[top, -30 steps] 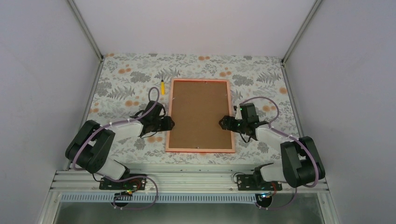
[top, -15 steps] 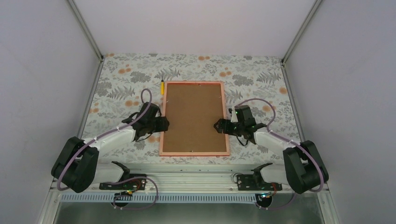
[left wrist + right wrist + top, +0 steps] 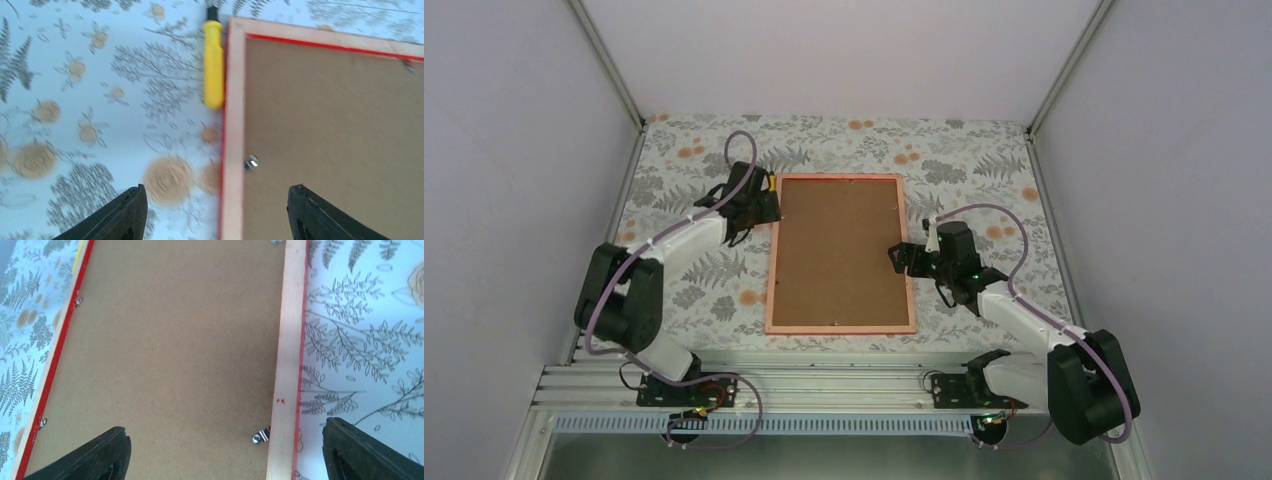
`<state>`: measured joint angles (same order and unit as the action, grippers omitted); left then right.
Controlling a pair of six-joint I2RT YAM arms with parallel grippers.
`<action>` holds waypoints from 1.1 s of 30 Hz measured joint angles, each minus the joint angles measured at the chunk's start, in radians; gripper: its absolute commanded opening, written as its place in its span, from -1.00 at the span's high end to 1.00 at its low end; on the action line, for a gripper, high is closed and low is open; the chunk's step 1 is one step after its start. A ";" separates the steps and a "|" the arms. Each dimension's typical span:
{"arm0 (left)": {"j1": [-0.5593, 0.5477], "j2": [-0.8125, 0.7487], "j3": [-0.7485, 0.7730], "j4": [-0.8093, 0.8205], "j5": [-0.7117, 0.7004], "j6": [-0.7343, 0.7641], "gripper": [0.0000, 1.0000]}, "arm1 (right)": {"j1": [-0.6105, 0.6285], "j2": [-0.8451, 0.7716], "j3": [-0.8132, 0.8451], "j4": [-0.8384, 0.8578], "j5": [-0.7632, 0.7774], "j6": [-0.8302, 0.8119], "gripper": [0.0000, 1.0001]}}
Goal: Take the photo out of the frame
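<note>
The frame (image 3: 840, 327) lies face down in the middle of the table, its brown backing (image 3: 839, 250) up. The photo is hidden beneath that backing. My left gripper (image 3: 767, 206) hovers open at the frame's far left corner; in the left wrist view the gripper (image 3: 215, 200) straddles the left rail (image 3: 232, 125), touching nothing. My right gripper (image 3: 902, 256) stands open over the right rail, about halfway along it. In the right wrist view the gripper (image 3: 225, 440) spans backing and rail (image 3: 290, 340), with a small metal clip (image 3: 260, 436) between the fingers.
A yellow-handled tool (image 3: 771, 185) lies against the frame's far left corner, just ahead of the left gripper (image 3: 213, 65). Floral cloth (image 3: 694, 290) covers the table. Grey walls and metal posts enclose three sides. Further clips (image 3: 42, 423) sit along the frame's other rail.
The frame slid left at first, then stayed still. My left arm swung from the frame's left middle up to its far left corner and its jaws widened. The right gripper shifted only slightly.
</note>
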<state>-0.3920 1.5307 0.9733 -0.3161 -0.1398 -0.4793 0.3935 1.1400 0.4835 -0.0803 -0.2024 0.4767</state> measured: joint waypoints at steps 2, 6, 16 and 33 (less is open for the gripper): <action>0.032 0.064 0.048 0.005 -0.009 0.019 -0.39 | 0.000 -0.009 -0.001 0.018 0.006 -0.011 -0.72; 0.090 0.188 0.126 0.008 -0.007 0.047 -0.36 | 0.000 -0.018 -0.007 0.050 0.014 -0.031 -0.72; 0.156 0.380 0.282 0.019 0.069 0.083 -0.33 | 0.000 -0.002 -0.014 0.090 0.018 -0.063 -0.72; 0.187 0.579 0.458 0.031 0.150 0.100 -0.19 | 0.000 0.033 -0.015 0.103 0.033 -0.084 -0.72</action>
<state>-0.2050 2.1094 1.4311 -0.2852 0.0097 -0.3790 0.3935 1.1732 0.4683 0.0227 -0.1692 0.3923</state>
